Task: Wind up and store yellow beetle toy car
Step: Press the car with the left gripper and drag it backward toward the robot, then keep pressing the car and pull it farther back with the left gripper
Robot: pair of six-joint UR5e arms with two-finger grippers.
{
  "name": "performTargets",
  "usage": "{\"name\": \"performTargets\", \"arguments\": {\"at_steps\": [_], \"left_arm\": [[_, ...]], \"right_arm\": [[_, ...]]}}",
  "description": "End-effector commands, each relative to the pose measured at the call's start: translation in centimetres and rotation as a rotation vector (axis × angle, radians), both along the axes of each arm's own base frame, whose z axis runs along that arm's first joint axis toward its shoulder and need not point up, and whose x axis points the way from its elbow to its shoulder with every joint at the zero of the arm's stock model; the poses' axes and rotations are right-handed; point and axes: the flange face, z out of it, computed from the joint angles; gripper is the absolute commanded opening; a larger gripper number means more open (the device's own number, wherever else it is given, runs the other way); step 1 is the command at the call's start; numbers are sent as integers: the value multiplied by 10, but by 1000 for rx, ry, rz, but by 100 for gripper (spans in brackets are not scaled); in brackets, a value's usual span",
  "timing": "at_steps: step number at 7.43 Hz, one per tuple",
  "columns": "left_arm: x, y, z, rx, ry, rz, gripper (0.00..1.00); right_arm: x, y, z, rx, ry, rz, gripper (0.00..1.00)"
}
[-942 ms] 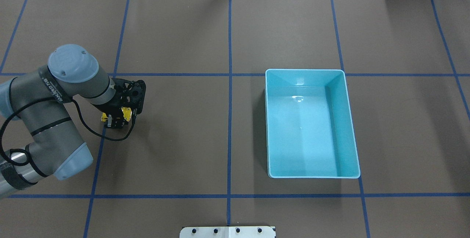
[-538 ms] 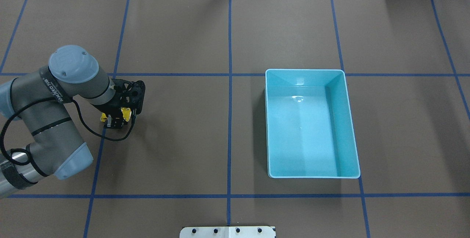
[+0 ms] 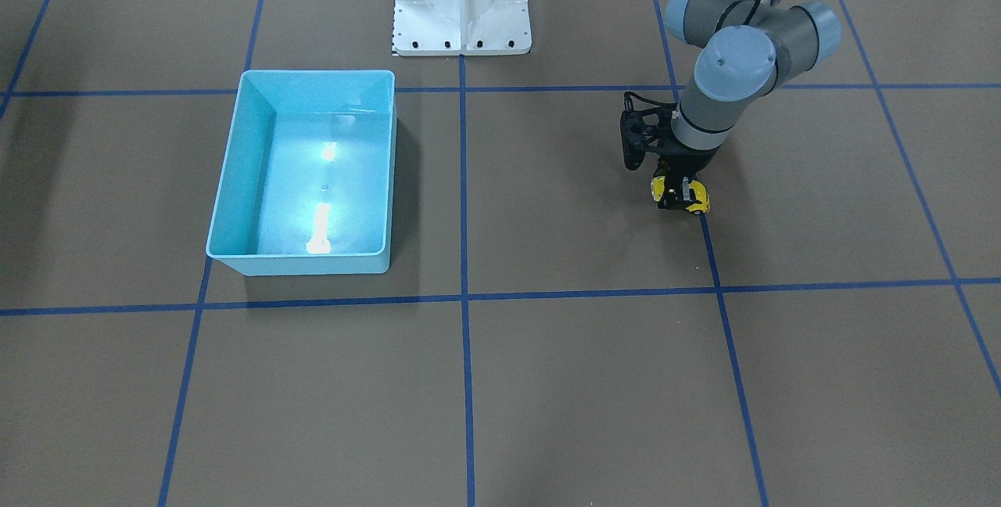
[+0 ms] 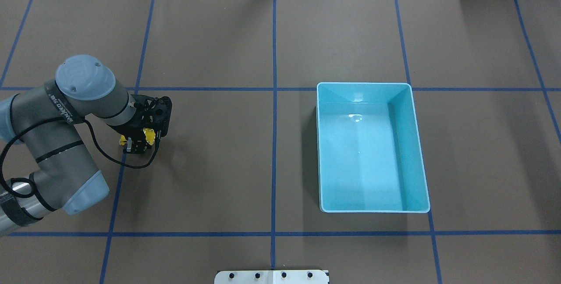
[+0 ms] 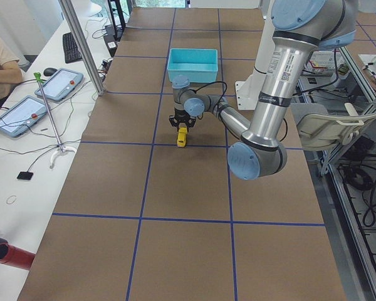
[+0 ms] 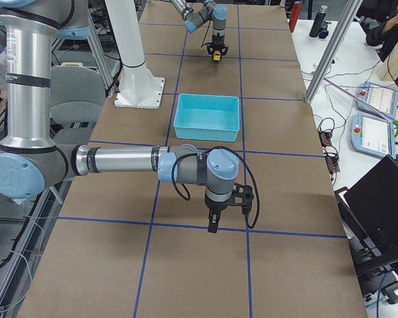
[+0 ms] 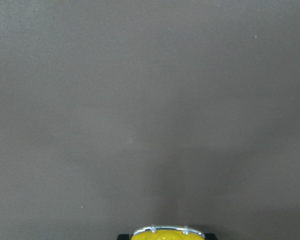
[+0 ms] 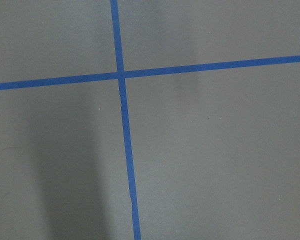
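The yellow beetle toy car [image 4: 150, 135] sits on the brown table at the left, beside a blue tape line. My left gripper [image 4: 136, 143] points straight down and is shut on the car, its fingers on the car's sides. The front-facing view shows the car [image 3: 697, 197] low at the table under the gripper [image 3: 680, 192]. The left wrist view shows only the car's yellow end [image 7: 167, 233] at the bottom edge. The light blue bin [image 4: 363, 157] stands empty to the right of centre. My right gripper [image 6: 211, 227] shows only in the exterior right view, so I cannot tell whether it is open or shut.
Blue tape lines [image 4: 274, 100] divide the brown table into a grid. The robot's white base [image 3: 461, 6] stands at the table's near edge. Operators' tablets [image 5: 34, 103] and cables lie on a side table beyond the far edge.
My left arm and gripper have shifted slightly to the left with the car still held. The bin has not moved.
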Motion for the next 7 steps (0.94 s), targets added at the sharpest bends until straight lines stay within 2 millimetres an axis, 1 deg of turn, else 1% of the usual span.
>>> {"name": "performTargets", "arguments": {"at_steps": [1, 5, 7], "left_arm": [[-1, 1, 4, -2, -3, -1, 0], [-4, 4, 13, 10, 13, 0, 0], [-8, 6, 22, 12, 16, 0, 0]], "right_arm": [[0, 0, 0, 0, 1, 0, 100], [0, 0, 0, 0, 1, 0, 100], [0, 0, 0, 0, 2, 0, 100]]}}
